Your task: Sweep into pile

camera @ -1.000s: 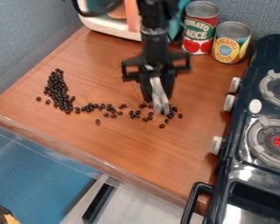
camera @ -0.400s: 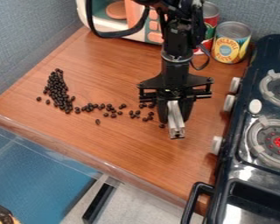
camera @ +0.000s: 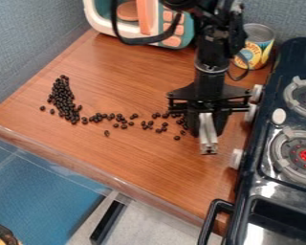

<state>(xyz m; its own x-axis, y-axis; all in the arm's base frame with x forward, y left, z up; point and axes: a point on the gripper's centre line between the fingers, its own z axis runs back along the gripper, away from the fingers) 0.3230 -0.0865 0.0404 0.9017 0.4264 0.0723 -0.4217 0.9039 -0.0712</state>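
In the camera view, see lots of small, round, black beans (camera: 65,101) on the brown wooden desk (camera: 136,158), left of the black toy stove (camera: 275,95). Most in a fat bunch near the left side, the rest in a thin row to the right, nearly up to the black robot tool (camera: 208,143). Also a few strays, set a bit apart. Down low in the tool, a shiny silver strip (camera: 208,129). Cannot tell if held tight or just part of the tool, so cannot tell open from closed.

Probably very light, each bean, and hard and smooth, not soft. Likely quick to roll off and hard to break. Too tiny to pinch one by one, so no real place to grab. Better to push, low and flat, right down by the wood. Start at the outer right end of the row and go left to the fat bunch, slow and soft. Too fast, and maybe beans all over, even off the near edge.

No clear front or back on round beans. As a group, a bent shape, a bit like a big L. For the fat bunch, a long way running from the top down, with a small lean to the right at the bottom. For the thin row, a long way running side to side, from the foot of the bunch to just beside the tool.
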